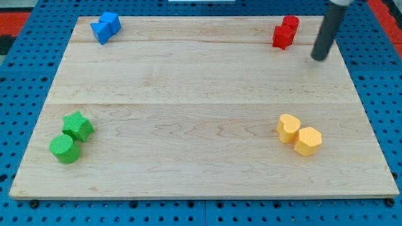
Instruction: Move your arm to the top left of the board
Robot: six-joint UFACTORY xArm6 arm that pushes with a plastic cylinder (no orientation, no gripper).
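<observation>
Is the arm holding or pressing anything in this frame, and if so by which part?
Nothing is held. My tip stands free at the board's upper right, just to the view's right of the red blocks, not touching them.

On the board (201,81), my tip (320,58) stands just to the view's right of the top-right block pair (285,32).

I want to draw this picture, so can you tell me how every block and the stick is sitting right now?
my tip: top right, just right of the red blocks, apart.
red blocks: touching pair, top right.
blue blocks: touching pair, top left.
green blocks: star and cylinder touching, bottom left.
yellow blocks: touching pair, bottom right.
</observation>
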